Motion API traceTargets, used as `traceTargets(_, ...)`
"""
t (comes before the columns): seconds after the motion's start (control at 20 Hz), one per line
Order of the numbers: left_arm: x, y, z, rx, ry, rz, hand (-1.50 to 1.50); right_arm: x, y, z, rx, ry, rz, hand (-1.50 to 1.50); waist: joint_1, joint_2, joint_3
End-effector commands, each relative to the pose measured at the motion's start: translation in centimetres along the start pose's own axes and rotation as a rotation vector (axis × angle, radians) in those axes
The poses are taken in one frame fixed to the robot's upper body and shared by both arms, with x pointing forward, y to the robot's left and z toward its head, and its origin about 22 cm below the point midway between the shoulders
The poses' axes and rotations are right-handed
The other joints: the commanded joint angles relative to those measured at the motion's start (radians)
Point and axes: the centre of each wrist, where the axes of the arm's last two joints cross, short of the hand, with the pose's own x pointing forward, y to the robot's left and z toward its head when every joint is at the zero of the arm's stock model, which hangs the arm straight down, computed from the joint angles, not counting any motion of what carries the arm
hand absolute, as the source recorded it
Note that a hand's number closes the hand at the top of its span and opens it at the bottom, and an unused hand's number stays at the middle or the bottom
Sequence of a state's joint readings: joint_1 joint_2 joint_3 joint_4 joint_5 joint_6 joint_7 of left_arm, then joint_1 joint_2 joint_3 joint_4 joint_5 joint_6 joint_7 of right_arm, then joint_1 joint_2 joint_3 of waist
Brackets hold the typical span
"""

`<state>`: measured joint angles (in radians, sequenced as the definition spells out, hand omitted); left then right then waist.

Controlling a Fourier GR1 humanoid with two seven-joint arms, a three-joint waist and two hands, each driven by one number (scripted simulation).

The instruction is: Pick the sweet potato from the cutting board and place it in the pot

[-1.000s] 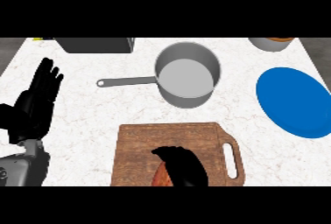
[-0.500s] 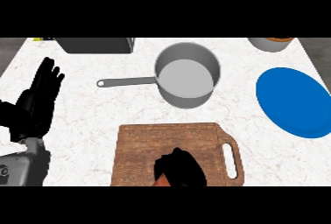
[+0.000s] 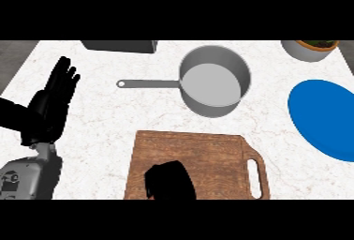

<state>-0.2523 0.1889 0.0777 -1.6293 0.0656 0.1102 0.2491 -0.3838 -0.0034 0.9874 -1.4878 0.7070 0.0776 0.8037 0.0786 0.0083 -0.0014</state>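
Left robot hand (image 3: 48,105) at frame left: open, fingers apart & up, resting. Right robot hand (image 3: 169,182) low centre, over cutting board (image 3: 207,152); can't tell if closed. Sweet potato hidden, can't place it. Pot (image 3: 211,84) upper centre, handle pointing left. Blue plate (image 3: 325,117) at right on worktop (image 3: 104,126).

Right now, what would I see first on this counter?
The bright blue round plate at the right edge jumps out first. Then comes the grey metal pot with its long handle, behind the brown wooden cutting board, where the black right hand covers the near edge.
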Motion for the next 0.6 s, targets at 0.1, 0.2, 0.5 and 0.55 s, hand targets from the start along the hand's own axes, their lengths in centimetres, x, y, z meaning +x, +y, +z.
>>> traceTargets(0.1,-0.1,-1.1,-0.4,-0.055,0.0,-0.001,0.0,2.4,-2.3,-0.9,-0.107,0.037,0.007,1.5,0.054,0.004,-0.001)
traceTargets(0.2,0.2,-1.6,-0.9,-0.054,-0.004,0.017,0.0,3.4,-3.4,-0.7,-0.174,0.036,-0.033,1.5,0.044,0.002,-0.001)
traceTargets(0.5,-0.3,-1.0,-0.6,-0.049,0.017,-0.004,0.0,5.5,-7.8,-0.8,-0.557,0.036,-0.195,1.5,0.028,-0.021,0.0)
traceTargets(0.55,-0.7,-1.2,-0.5,-0.037,0.03,0.007,0.0,5.9,-9.1,-0.8,-0.623,0.026,-0.215,1.5,0.02,-0.021,-0.001)
